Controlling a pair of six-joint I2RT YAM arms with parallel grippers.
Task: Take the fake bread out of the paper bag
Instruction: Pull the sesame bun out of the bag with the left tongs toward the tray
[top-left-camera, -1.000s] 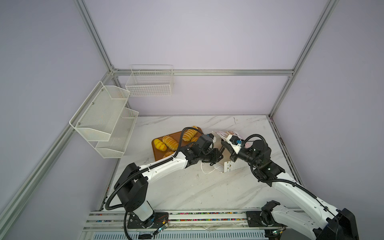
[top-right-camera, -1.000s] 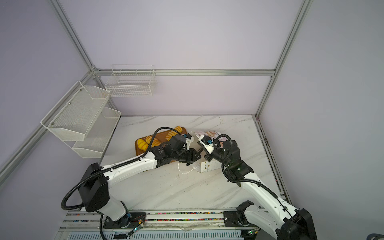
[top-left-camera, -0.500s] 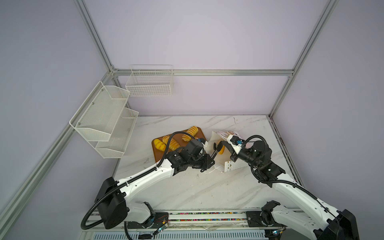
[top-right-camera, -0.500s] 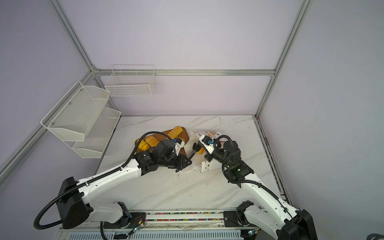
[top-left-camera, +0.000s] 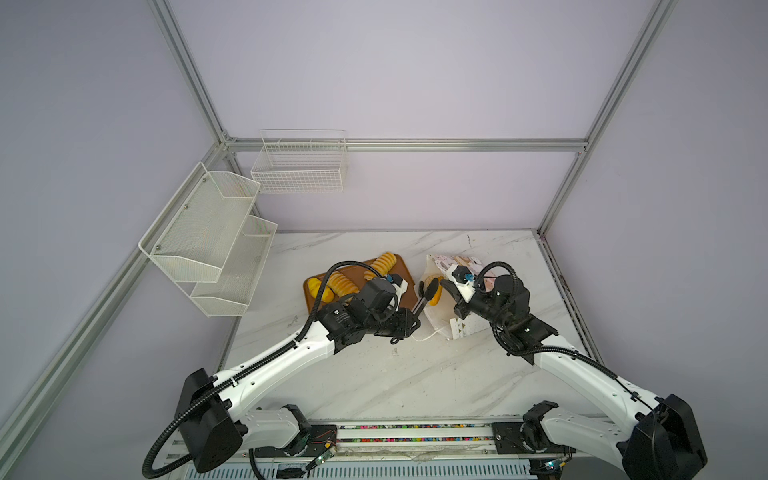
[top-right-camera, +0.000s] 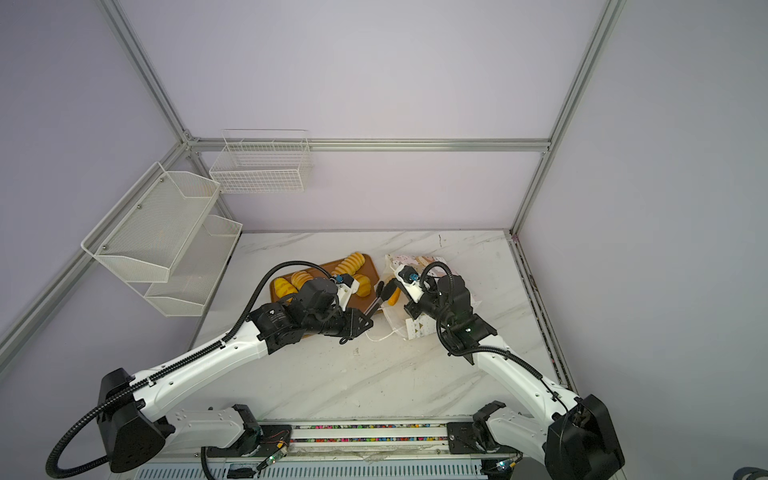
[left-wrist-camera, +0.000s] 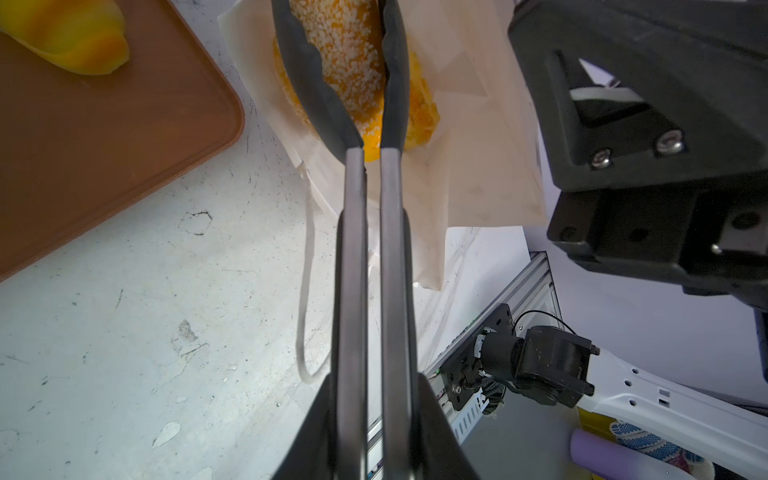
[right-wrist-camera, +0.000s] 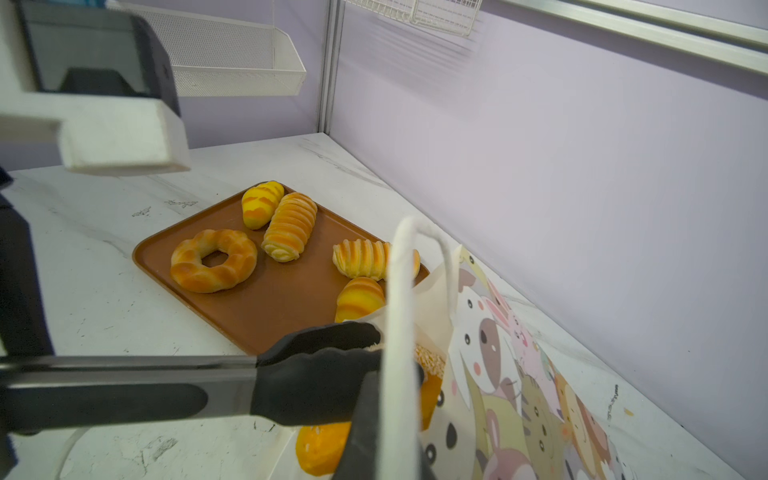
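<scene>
Bread (left-wrist-camera: 351, 54), speckled oval, in black-tipped tongs (left-wrist-camera: 353, 249)

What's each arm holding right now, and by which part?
The left gripper grips the tongs by their metal arms; their black tips pinch the speckled bread. The right gripper holds the paper bag by its cord handle.

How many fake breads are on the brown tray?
5: ring doughnut, striped bun, ridged loaf beside it, second loaf behind the bag handle, round bun by the paper bag. The tongs cover one tray corner.
</scene>
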